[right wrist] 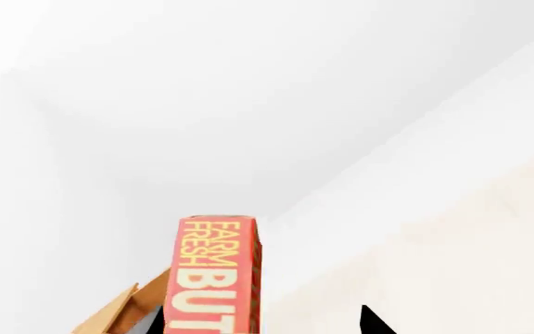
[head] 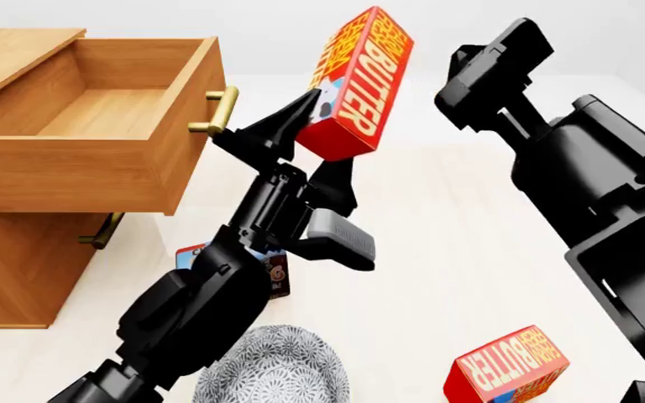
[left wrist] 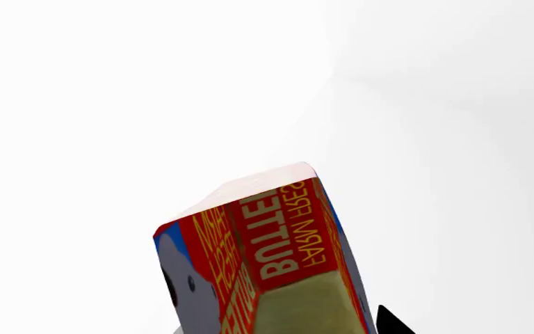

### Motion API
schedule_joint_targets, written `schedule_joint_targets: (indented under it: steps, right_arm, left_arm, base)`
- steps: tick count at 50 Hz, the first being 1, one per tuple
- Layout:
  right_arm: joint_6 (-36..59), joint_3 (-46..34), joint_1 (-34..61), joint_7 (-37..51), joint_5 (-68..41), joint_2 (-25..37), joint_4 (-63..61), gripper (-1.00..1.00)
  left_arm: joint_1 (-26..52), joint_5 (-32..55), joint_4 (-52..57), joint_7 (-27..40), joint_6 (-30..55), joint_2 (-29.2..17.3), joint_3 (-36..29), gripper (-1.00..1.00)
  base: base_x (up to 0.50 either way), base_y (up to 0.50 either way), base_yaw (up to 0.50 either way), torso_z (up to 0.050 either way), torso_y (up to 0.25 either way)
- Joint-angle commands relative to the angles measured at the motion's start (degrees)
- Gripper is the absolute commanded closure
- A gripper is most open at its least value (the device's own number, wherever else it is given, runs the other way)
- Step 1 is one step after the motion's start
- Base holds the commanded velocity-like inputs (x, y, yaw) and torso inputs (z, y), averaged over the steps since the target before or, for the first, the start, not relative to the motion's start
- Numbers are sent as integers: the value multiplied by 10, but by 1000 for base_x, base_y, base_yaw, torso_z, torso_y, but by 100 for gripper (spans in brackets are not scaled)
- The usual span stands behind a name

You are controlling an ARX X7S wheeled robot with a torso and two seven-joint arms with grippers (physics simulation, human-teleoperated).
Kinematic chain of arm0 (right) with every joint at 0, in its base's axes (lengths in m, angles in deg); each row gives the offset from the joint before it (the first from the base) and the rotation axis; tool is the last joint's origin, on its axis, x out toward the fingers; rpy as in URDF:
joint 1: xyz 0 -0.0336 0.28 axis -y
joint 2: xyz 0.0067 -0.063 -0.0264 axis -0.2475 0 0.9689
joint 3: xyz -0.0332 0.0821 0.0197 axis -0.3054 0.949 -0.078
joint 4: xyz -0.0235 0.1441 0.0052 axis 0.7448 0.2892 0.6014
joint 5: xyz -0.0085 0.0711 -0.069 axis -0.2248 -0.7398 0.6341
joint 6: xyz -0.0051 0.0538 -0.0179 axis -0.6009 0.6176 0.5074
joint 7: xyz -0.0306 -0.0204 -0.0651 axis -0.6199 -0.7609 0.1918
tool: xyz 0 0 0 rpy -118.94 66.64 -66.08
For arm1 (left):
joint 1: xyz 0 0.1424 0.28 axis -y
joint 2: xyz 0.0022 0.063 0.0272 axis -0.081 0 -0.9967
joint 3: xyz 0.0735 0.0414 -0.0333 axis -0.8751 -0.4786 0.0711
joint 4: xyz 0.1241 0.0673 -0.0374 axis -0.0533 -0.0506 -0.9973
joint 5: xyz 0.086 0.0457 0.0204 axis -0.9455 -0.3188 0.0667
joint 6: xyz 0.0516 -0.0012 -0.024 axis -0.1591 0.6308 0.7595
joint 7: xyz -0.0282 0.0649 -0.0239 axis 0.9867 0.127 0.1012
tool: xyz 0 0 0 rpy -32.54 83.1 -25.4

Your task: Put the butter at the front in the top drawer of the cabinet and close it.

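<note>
A red butter [head: 362, 80] carton with yellow lettering is held up in the air, tilted, to the right of the top drawer [head: 110, 113]. My left gripper [head: 320, 144] is shut on its lower end. In the left wrist view the butter [left wrist: 277, 243] fills the space between the fingers. The top drawer stands pulled open and empty, its brass handle [head: 219, 109] facing the carton. The cabinet [head: 9, 269] is at the left. My right gripper [right wrist: 267, 323] is open and holds nothing, raised just right of the carton, with the butter [right wrist: 216, 278] showing beyond it.
A second butter carton [head: 507, 369] lies on the floor at the lower right. A grey patterned bowl [head: 272, 369] sits near the bottom centre. A brown-and-blue pudding box [head: 278, 284] lies partly under my left arm. The lower drawer's handle [head: 101, 233] shows beneath the open drawer.
</note>
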Motion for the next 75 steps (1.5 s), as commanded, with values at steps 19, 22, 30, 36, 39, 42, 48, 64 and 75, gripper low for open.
schedule_joint_targets:
  steps: [19, 22, 30, 36, 39, 42, 48, 64, 75]
  right_arm:
    - [41, 41, -103, -14, 25, 114, -68, -100]
    - [69, 21, -88, -13, 35, 128, -80, -100]
    - [121, -7, -87, -29, 85, 152, -101, -100]
    - [140, -14, -99, -41, 118, 161, -110, -100]
    - [148, -18, -109, -49, 135, 164, -111, -100]
    - [151, -21, -112, -54, 141, 164, -111, -100]
    - [151, -23, -116, -59, 147, 163, -112, -100]
    - [157, -32, -119, -65, 157, 163, -111, -100]
    - [152, -32, -129, -71, 163, 160, -115, -100]
  left_arm:
    - [-5, 36, 73, -16, 24, -9, 24, 100]
    - [-12, 50, 98, -29, 33, -11, 31, 100]
    - [-30, 101, 150, -63, 54, -16, 53, 100]
    - [-41, 138, 205, -93, 83, -21, 73, 100]
    - [-46, 157, 236, -112, 107, -22, 84, 100]
    - [-50, 182, 264, -132, 134, -22, 97, 100]
    - [-46, 209, 310, -163, 195, -22, 117, 100]
    - [12, 303, 434, -257, 419, -24, 204, 100]
    - [61, 342, 447, -283, 547, -17, 254, 100]
  base:
    - [0, 0, 0, 1, 1]
    - [0, 0, 0, 0, 3]
    - [0, 0, 0, 0, 1]
    - [0, 0, 0, 2, 0]
    - [0, 0, 0, 0, 3]
    - [0, 0, 0, 0, 0]
    - [0, 0, 0, 0, 2]
    - [0, 0, 0, 1, 1]
    - [0, 0, 0, 0, 1]
